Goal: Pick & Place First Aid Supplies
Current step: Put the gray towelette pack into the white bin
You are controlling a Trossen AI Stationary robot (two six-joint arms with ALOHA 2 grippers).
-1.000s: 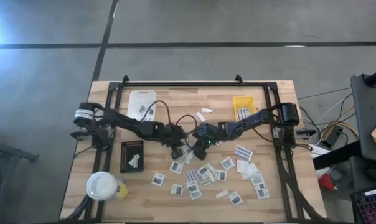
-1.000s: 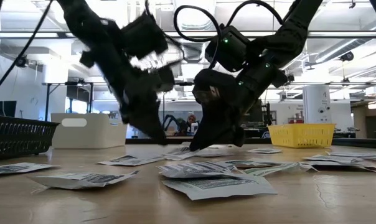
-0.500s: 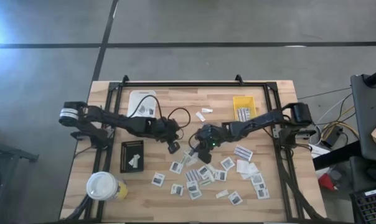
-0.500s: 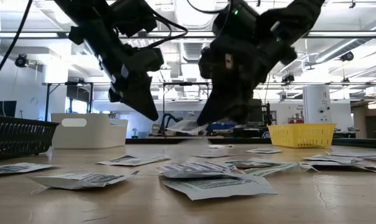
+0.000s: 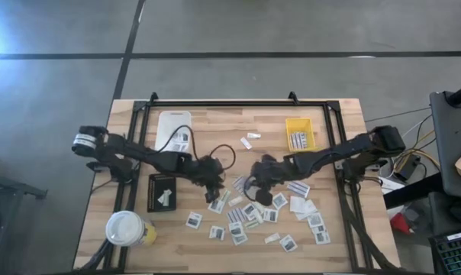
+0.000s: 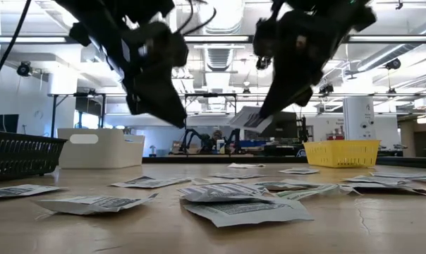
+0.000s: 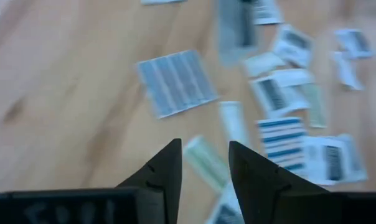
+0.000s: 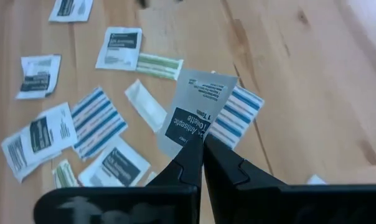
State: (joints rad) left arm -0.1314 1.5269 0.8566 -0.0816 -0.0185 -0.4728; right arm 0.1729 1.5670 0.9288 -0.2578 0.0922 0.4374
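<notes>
Many first aid supplies (image 5: 253,218), small white packets and striped strips, lie flat on the near half of the wooden table (image 5: 215,114). My right gripper (image 8: 202,140) hangs above the pile's far edge (image 5: 255,189), shut on one white packet (image 8: 200,102) with a dark printed patch. In the low view this packet (image 6: 250,118) shows well above the tabletop. My left gripper (image 7: 205,148) hovers just left of it (image 5: 213,186), open and with nothing between its fingers, over a greenish strip (image 7: 203,162) that lies on the wood. My right gripper pinches the packet between its two fingers at the edge beside the dark patch (image 8: 191,132). The fingers slant down from the table's right side. The packet juts out past the fingertips, tilted and lifted clear of the table.
A white tray (image 5: 173,126) stands at the far left and a yellow tray (image 5: 299,134) at the far right. A black tray (image 5: 162,191) lies near my left arm. A white-lidded yellow cup (image 5: 127,228) stands at the near left corner.
Both grippers have risen from the tabletop. My right gripper has drawn the packet up out of the pile, lifted it clear, and moved a little toward the table's right side.
</notes>
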